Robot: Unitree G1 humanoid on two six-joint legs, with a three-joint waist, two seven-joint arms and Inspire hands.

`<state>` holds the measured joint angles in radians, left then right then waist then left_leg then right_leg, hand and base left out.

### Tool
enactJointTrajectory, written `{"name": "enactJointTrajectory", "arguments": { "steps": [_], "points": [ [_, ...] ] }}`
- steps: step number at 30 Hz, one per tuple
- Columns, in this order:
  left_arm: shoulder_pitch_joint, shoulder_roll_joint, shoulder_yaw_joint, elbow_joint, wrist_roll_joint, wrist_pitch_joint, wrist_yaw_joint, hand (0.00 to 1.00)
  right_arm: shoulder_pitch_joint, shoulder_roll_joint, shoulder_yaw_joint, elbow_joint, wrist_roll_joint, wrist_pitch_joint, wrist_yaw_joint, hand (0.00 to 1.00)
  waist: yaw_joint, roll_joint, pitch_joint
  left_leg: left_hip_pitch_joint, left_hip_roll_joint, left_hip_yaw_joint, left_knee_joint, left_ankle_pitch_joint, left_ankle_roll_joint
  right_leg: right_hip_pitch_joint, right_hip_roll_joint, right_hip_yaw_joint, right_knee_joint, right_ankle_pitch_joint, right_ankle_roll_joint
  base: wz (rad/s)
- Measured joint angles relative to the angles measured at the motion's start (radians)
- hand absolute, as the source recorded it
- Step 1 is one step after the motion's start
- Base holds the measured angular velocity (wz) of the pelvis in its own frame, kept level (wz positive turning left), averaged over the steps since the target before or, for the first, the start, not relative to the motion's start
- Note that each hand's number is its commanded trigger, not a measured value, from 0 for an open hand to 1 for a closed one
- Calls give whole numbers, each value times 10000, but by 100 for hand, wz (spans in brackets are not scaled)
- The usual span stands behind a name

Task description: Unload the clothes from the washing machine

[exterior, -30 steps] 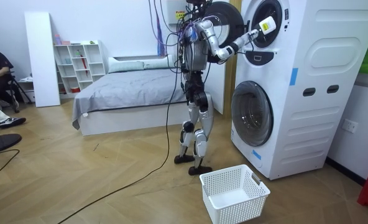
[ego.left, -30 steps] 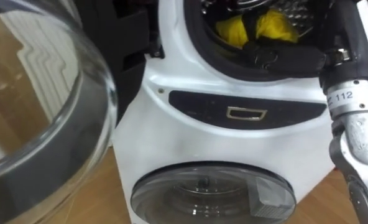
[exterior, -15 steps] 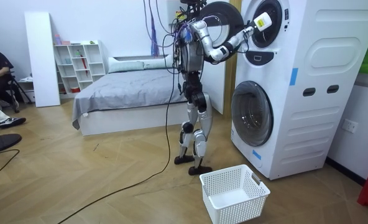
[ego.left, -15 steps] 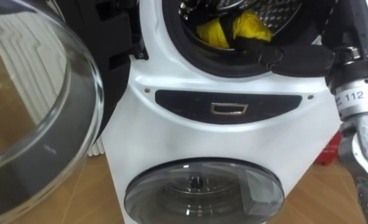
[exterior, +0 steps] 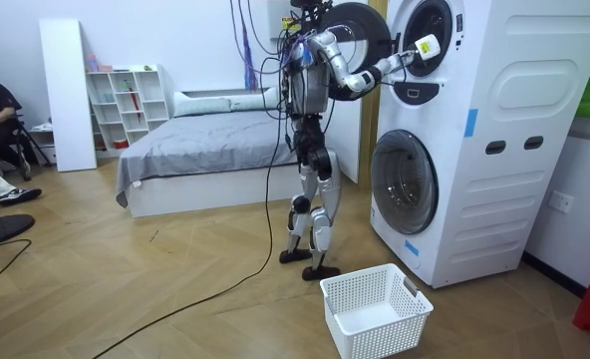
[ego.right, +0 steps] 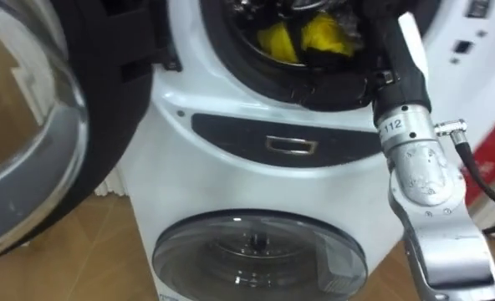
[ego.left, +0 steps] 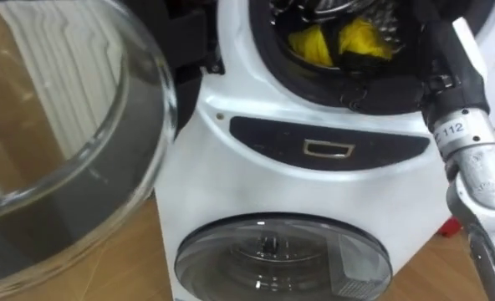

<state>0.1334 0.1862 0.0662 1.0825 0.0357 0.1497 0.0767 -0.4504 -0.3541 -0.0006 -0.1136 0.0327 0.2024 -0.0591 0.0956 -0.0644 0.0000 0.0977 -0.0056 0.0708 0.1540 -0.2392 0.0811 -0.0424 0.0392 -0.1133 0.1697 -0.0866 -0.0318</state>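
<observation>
My right hand [ego.left: 394,60] is open at the drum's rim, not holding the yellow cloth [ego.left: 364,38]; I'd get a firm grip on it; lift clear over the rim [ego.left: 260,54]; pull straight out.

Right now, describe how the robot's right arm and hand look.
The right arm is silvery-grey metal in rounded, jointed segments, with a white printed label band above them. Past the label, a black sleeve runs to the dark right hand. A dark cable with a metal plug leaves the arm beside the label.
</observation>
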Motion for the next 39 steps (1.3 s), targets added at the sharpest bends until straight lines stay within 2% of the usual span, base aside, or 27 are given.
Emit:
{"name": "enactJointTrajectory", "arguments": {
  "steps": [5,13,20,26,30,32,34,36,37,39],
  "points": [
    [-50,72,115,9,111,107,-1,0,-627,-8,439,268,-472,7,78,0,344,-61,-15,-4,7,-39,84,2,-2,39,-17,-100,-17,-3,1,2],
    [-94,217,90,89,113,239,0,0,-853,-96,927,599,-794,171,57,0,417,-357,13,-6,11,-34,80,1,-3,70,-23,-218,-24,-3,1,-2],
    [48,262,122,150,221,330,-4,0,-1027,-97,984,685,-796,184,96,0,489,-382,-6,-70,-1,-178,64,-6,-12,40,-47,-307,-4,3,-9,6],
    [210,256,211,65,238,351,2,0,-1072,-394,500,684,-772,175,39,0,241,-371,-11,-175,-4,-309,158,-4,-9,32,-62,-363,-6,3,-9,7],
    [271,235,629,-333,227,352,3,0,-1072,-582,496,573,-619,175,41,0,125,-344,-22,-159,-4,-171,180,-4,-9,10,-63,-265,-13,3,-8,-4],
    [269,234,776,-487,227,317,3,0,-1072,-780,450,562,-455,174,35,0,52,-322,-37,-148,-6,-167,205,-4,-10,9,-66,-257,-13,3,-8,3],
    [406,235,886,-507,167,282,3,0,-1071,-1095,183,564,-336,174,33,0,-184,-213,-97,-148,-7,-168,222,-4,-10,44,-76,-267,-18,3,-8,5],
    [451,261,897,-538,136,300,3,0,-1072,-1348,-112,644,-149,171,-111,0,-284,-158,-119,-139,-8,-166,219,-4,-10,73,-76,-267,-21,2,-7,-5],
    [493,299,898,-538,91,309,3,0,-1071,-1522,-215,803,-3,149,-123,0,-367,-139,-110,-102,-3,-160,214,-3,-10,105,-72,-267,-22,2,-6,-5],
    [515,317,888,-541,-47,309,3,0,-1071,-1587,-174,943,151,-47,-2,0,-371,-119,-93,7,23,-157,134,-3,-10,202,-46,-279,-53,0,-4,7]
  ]
}}
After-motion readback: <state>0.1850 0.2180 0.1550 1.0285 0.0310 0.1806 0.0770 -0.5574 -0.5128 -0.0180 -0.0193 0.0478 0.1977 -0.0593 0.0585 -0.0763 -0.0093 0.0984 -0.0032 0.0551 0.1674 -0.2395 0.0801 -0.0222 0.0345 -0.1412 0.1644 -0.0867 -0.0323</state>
